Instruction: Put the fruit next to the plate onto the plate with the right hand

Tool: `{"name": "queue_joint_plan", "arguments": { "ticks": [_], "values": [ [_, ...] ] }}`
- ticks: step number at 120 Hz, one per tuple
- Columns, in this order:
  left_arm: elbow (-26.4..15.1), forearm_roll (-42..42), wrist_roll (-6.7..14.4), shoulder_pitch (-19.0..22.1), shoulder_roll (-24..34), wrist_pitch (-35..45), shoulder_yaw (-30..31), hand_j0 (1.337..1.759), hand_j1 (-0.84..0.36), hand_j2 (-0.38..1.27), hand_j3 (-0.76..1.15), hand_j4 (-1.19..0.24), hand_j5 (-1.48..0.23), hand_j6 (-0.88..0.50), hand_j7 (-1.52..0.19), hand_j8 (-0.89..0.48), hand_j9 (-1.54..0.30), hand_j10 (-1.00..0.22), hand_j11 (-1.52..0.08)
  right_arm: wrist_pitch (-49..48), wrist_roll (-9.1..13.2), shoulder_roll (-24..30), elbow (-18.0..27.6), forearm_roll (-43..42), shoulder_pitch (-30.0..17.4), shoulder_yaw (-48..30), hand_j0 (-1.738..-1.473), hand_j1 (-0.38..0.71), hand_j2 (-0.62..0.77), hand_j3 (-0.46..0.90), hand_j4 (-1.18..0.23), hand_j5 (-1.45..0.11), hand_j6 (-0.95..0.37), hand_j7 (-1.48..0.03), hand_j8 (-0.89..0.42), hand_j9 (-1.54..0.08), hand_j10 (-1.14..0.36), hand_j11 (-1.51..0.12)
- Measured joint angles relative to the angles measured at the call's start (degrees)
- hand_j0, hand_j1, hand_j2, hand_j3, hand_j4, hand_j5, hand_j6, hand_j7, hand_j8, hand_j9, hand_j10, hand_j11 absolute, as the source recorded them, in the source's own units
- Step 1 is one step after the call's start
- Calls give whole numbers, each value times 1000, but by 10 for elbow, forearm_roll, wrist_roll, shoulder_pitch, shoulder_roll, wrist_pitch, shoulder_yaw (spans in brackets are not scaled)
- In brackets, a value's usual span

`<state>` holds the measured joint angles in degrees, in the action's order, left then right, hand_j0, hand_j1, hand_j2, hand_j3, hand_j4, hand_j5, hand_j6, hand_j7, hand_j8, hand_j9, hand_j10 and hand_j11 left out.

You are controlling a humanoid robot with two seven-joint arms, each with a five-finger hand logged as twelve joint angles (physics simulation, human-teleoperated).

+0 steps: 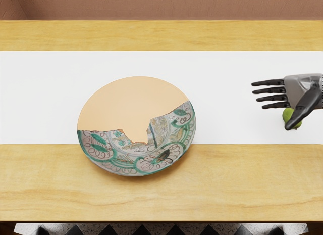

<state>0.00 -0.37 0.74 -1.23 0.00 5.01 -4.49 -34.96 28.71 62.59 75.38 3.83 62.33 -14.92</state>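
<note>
- at the right edge of the frame, right hand hovering over the white runner, arm entering from the right; left hand out of view.
- fingers stretched apart and pointing left toward the middle of the frame, thumb angled down; clamped on nothing.
- small green fruit just under the hand, half hidden behind the thumb, sitting on the runner near its lower border; contact between thumb and fruit impossible to tell.
- plate at frame centre, straddling the runner's lower border and the bare wood of the desk; well apart from the fruit, nothing lying in it.
- progress, judged from the layout: early. hand at the fruit, but no grasp closed, no lift, no carry, no release; nearly the whole job left.
- open room: bare runner and wood between fruit and plate, nothing to dodge on a straight leftward path.
- edges: fruit and hand close to the right frame edge, little seen of the space beyond; desk's near edge low in the frame, far from the path.
- raised plate rim on the right side to be cleared before lowering.
- round fruit likely to roll if nudged by the thumb before closing.
</note>
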Motion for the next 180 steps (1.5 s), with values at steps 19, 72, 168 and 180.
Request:
{"name": "queue_joint_plan", "arguments": {
  "ticks": [19, 72, 168, 180],
  "values": [
    [0, 0, 0, 0, 0, 0, 0, 1658, 349, 0, 0, 0, 0, 0, 0, 0, 0, 0, 0, 10, 0, -9, -10, -32, 0, -3, -1658, -349, -1, 0, -1, 0, -1, 0, -1, 0, -1, 0],
    [0, 0, 0, 0, 0, 0, 0, 1658, 349, 0, 0, 0, 0, 0, 0, 0, 0, 0, 0, 409, 29, -63, -14, -256, -16, 14, -1658, -349, 0, 0, -2, 0, -3, 0, -3, 0, -2, 0],
    [0, 0, 0, 0, 0, 0, 0, 1658, 349, 0, 0, 0, 0, 0, 0, 0, 0, 0, 0, 650, 30, -142, -14, -395, -105, 31, -1658, -349, 1, 0, -3, 0, -4, 0, -3, 0, -3, 0],
    [0, 0, 0, 0, 0, 0, 0, 1658, 349, 0, 0, 0, 0, 0, 0, 0, 0, 0, 0, 679, 30, -152, -15, -397, -109, 39, -1658, -349, 2, 0, -3, 0, -4, 0, -3, 0, -3, 0]
  ]
}}
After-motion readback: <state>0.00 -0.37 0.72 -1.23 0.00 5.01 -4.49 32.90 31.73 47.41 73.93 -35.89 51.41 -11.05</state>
